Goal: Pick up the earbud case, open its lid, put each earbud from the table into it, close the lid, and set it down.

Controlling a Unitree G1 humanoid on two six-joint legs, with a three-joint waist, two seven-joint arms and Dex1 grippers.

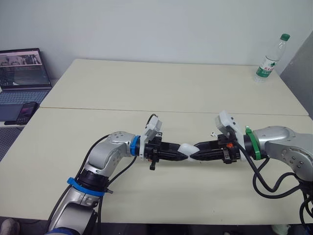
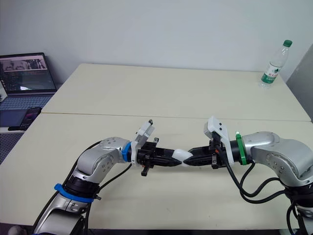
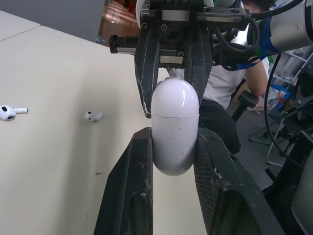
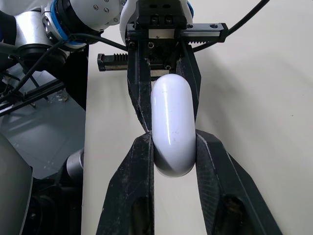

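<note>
Case (image 1: 188,148) held over the table (image 1: 146,88) in the head view, left gripper (image 1: 183,153) and right gripper (image 1: 197,149) each clenched on one end, lid shut; passing the case from right to left looks the step in hand. Left wrist view adds the lid seam, an earbud (image 3: 11,111) and a second earbud (image 3: 93,116) on the table. Right wrist view gives a smooth face; the right should next let go of the case.

bright even light, seemingly overhead; soft shadows; glare on earbud case (image 3: 174,126)
</note>
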